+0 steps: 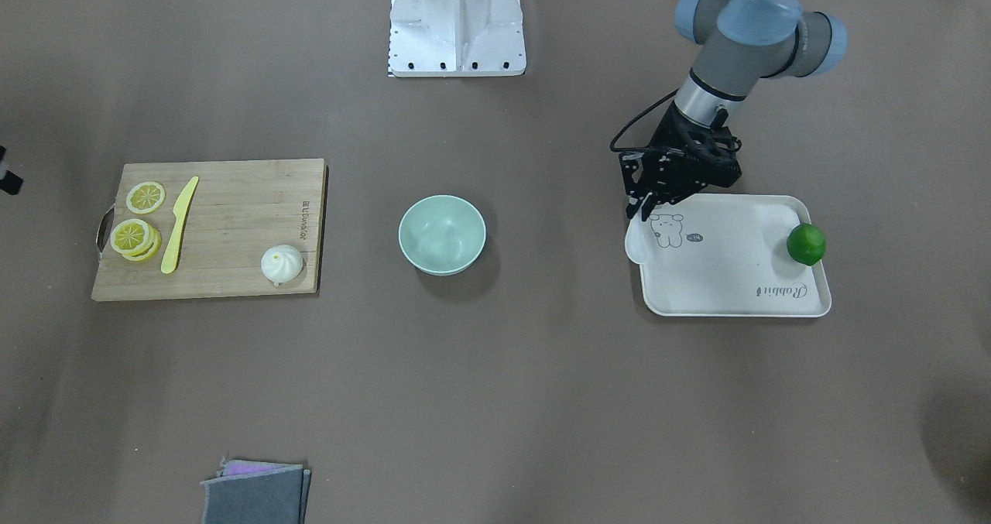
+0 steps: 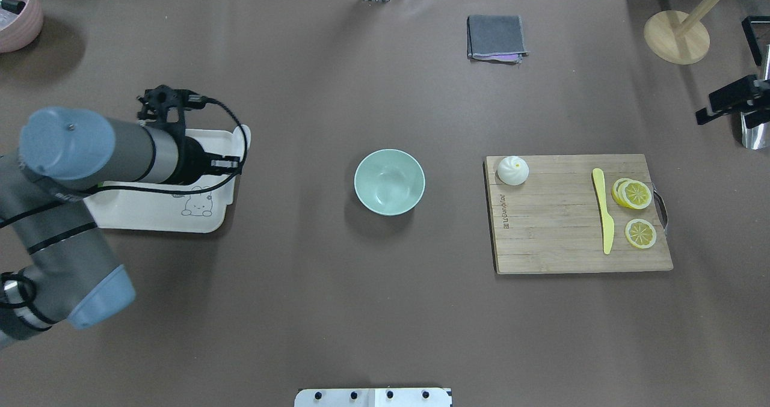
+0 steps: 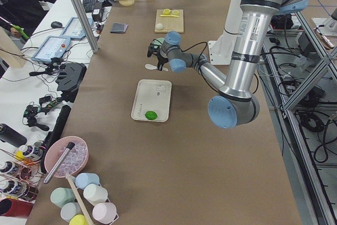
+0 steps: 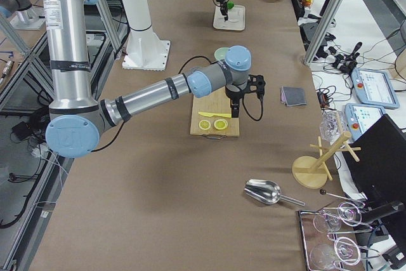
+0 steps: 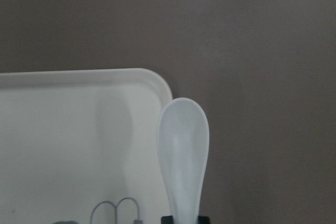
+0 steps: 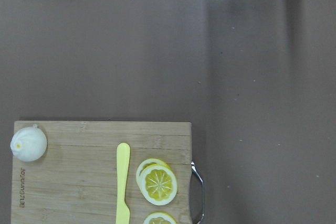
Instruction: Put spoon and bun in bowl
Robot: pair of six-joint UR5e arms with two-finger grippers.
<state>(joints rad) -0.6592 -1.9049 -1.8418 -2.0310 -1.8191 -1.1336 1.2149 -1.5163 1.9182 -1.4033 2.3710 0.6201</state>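
Brown matte tabletop [image 2: 385, 311]; left end effector [image 1: 642, 214] pinching spoon [image 5: 182, 150]; right end effector [image 4: 235, 111] open and empty.

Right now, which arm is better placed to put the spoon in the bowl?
Left: the left gripper holds the spoon at the tray's edge facing the bowl; the right gripper hangs near the cutting board.
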